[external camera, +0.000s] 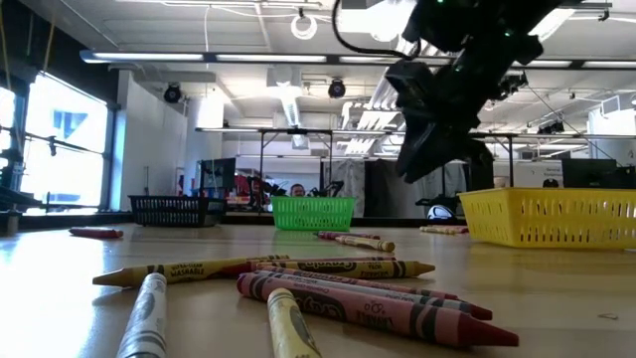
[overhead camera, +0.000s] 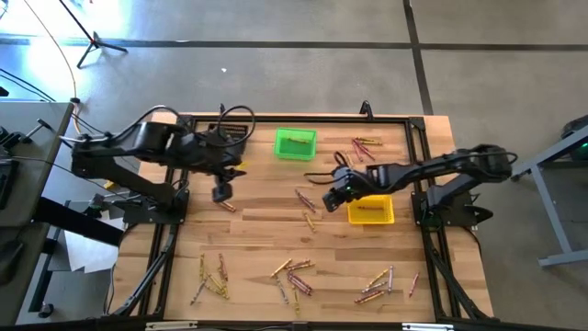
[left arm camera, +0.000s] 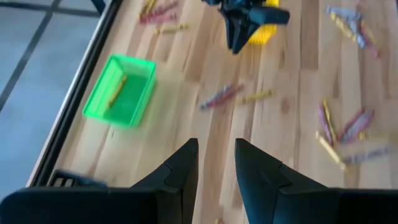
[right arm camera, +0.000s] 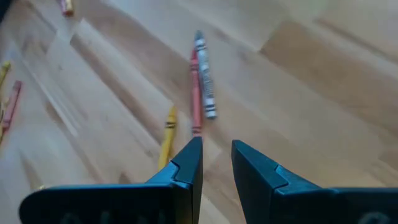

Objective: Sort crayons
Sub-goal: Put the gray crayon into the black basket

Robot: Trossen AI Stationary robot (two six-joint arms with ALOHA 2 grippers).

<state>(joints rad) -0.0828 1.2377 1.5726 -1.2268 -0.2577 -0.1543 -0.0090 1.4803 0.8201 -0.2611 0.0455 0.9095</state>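
The table is a wooden top with a dark frame, and both arms reach in over its far half. On it stand a green bin at the far middle, with what looks like a crayon or two inside, a yellow bin to the right of centre holding a reddish one, and a black bin partly hidden by the left arm in the high view.

The right gripper hangs just beside the yellow bin, tilted down toward three loose sticks in mid-table: a grey crayon, a red crayon touching it, and a yellow crayon a little apart. Its jaws stand a narrow gap apart with nothing between them. The left gripper hovers over bare wood near the left side, likewise narrowly parted and empty.

The crayons lie mostly unsorted: clusters along the near edge, a few by the far right corner, the small group in the middle.

The step in hand seems to be the right arm's approach for a pick. Next it should choose one stick, probably the grey or red, lower until the fingers straddle it across its length, and close without dragging its neighbour. The pair is touching, so a clean single grasp may be awkward.
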